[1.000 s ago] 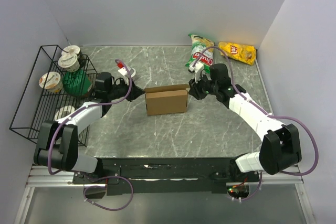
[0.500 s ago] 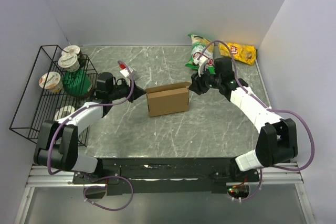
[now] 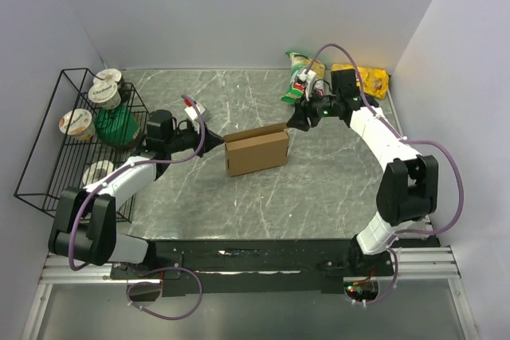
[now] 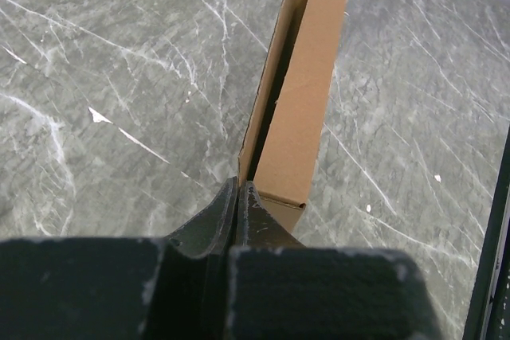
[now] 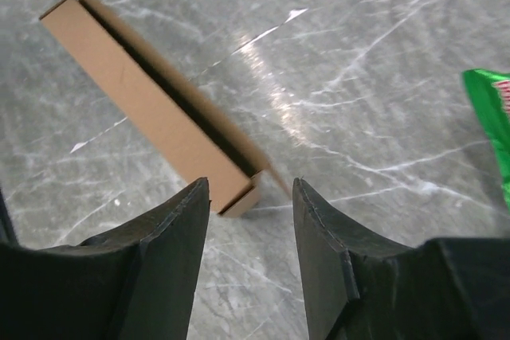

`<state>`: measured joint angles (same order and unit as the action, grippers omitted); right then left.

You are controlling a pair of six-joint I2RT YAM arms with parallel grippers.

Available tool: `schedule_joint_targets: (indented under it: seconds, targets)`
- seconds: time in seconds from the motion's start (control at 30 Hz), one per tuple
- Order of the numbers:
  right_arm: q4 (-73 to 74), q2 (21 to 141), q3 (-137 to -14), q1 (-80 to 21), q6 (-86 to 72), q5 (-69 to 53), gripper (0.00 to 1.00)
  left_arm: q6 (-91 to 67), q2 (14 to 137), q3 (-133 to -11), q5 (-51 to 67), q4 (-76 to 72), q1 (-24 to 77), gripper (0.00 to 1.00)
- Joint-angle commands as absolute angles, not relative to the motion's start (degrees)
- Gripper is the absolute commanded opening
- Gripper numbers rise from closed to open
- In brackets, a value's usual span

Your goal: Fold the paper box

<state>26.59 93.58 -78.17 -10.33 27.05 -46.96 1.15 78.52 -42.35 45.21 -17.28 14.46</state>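
The plain brown cardboard box [image 3: 256, 150] lies in the middle of the grey stone-look table [image 3: 319, 189], between my two arms. Its thin lid flap [image 4: 267, 85] stands up a little along the far side. My left gripper [image 4: 237, 197] is squeezed all the way shut. Its tip is right at the left end of the box, where the flap begins. I cannot tell if a bit of flap is pinched in it or if it only touches. My right gripper [image 5: 249, 185] is partway open and holds nothing, and it hangs just beside the right end of the box. I think the box is light and would slide on the smooth table if I push it. The cardboard looks thin, stiff on the flat parts but easy to bend or crush. So I would take the flap gently by its edge, near a corner, and steady the box with my other gripper.
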Motion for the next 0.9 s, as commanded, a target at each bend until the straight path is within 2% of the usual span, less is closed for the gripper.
schedule_joint_targets:
  seconds: [0.0, 0.53, 0.87]
  targets:
    - [34.3, 96.1, -81.1, -9.8, 31.7, -50.9, 0.54, 2.9, 76.8, -42.7, 46.8, -17.8, 14.7, 0.01]
    - [28.2, 99.1, -80.3, -8.5, 32.3, -49.7, 0.61, 3.4, 77.3, -43.3, 46.6, -16.8, 14.9, 0.01]
    - [29.0, 102.0, -83.6, -8.5, 32.7, -52.3, 0.56, 3.8, 77.4, -43.9, 46.1, -15.9, 15.0, 0.01]
